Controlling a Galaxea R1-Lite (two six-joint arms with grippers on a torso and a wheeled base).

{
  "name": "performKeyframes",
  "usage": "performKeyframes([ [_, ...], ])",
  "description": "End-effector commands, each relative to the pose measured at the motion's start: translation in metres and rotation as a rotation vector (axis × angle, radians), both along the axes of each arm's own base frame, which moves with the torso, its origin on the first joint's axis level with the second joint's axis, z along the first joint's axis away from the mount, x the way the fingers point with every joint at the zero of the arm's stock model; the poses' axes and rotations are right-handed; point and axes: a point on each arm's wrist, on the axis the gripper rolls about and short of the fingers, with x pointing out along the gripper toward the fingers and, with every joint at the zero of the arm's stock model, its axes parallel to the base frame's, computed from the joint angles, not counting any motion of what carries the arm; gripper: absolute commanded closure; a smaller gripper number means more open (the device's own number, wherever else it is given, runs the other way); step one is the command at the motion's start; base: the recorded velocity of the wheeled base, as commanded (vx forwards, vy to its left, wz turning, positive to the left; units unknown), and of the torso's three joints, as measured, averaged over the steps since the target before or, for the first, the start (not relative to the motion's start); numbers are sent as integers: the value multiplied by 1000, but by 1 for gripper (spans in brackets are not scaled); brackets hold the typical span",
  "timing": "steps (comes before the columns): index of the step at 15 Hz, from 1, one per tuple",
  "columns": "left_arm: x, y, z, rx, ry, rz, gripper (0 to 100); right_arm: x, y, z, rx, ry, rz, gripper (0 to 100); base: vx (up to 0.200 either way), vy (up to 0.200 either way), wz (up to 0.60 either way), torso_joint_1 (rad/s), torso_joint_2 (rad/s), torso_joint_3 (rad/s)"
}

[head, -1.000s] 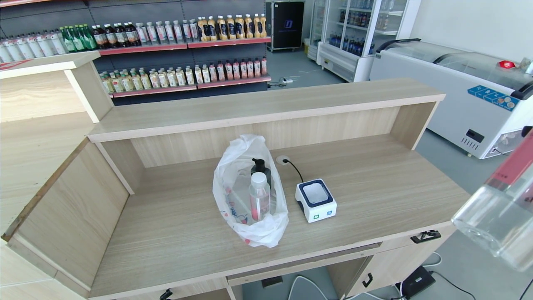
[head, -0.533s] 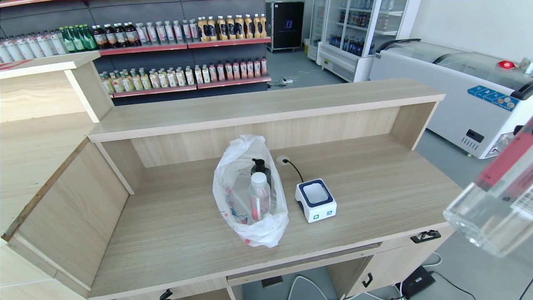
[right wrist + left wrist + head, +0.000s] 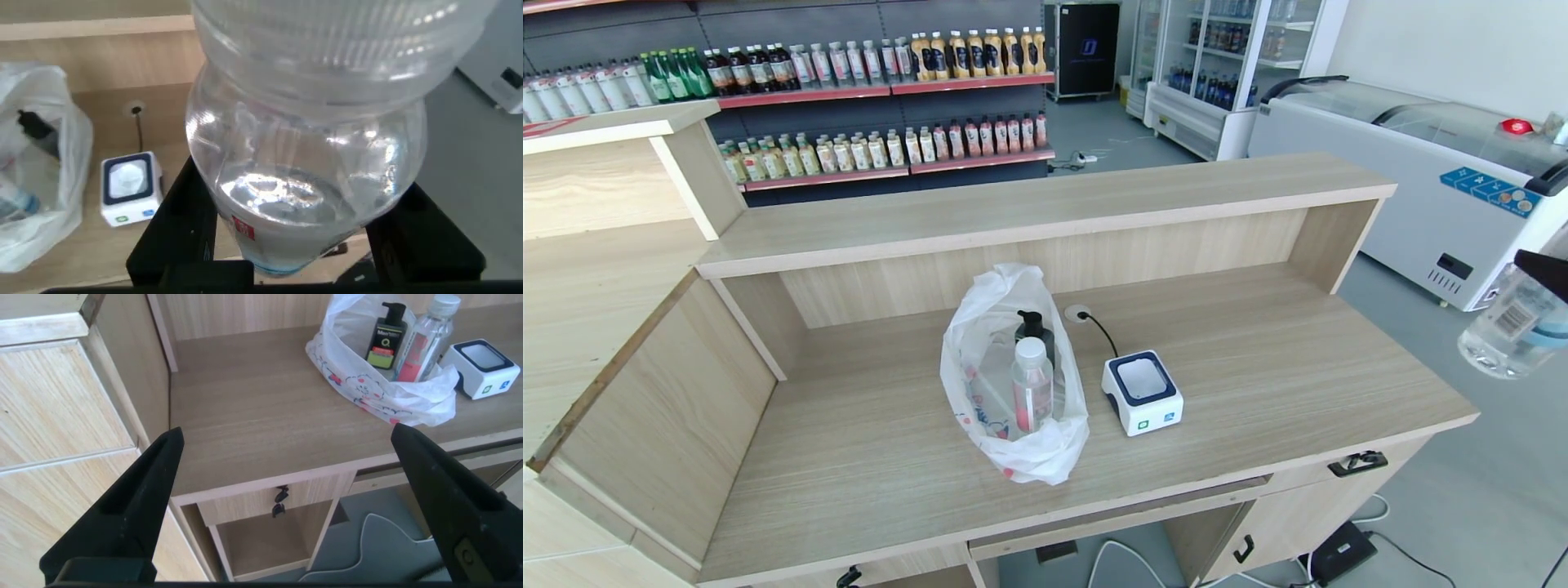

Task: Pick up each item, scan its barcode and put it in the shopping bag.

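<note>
The right pincer (image 3: 298, 245) is clamped on a clear water bottle (image 3: 1507, 327), held in the air just off the right end of the surface (image 3: 1258, 359). The bottle's long axis is tilted, with the base lowest and pointing toward the surface. Its barcode label (image 3: 1513, 320) seems to face upward, though that is hard to tell at the view's edge. The scanner (image 3: 1141, 392) lies well to the pincer's left, and the shopping bag (image 3: 964, 359) stands just beside it, farther left. I judge the next move is a leftward carry with the label turned down. The left pincer (image 3: 286, 510) hangs with jaws apart near the surface's front left.
</note>
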Motion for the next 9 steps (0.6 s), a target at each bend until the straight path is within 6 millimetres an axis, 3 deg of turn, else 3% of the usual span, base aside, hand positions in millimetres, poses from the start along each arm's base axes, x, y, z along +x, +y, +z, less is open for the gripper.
performKeyframes([
  [1, 0, 0, 0, 0, 1, 0, 0, 12, -11, -22, -9, 77, -160, 100, 0, 0, 0, 0, 0, 0],
  [4, 0, 0, 0, 0, 1, 0, 0, 23, -15, -23, -61, 98, -183, 100, 0, 0, 0, 0, 0, 0],
  [6, 0, 0, 0, 0, 1, 0, 0, 37, -16, -23, -96, 70, -177, 100, 0, 0, 600, 2, 2, 5],
  [9, 0, 0, 0, 0, 1, 0, 0, 74, -23, -29, -171, 49, -139, 100, 0, 0, 600, 9, 1, 1],
])
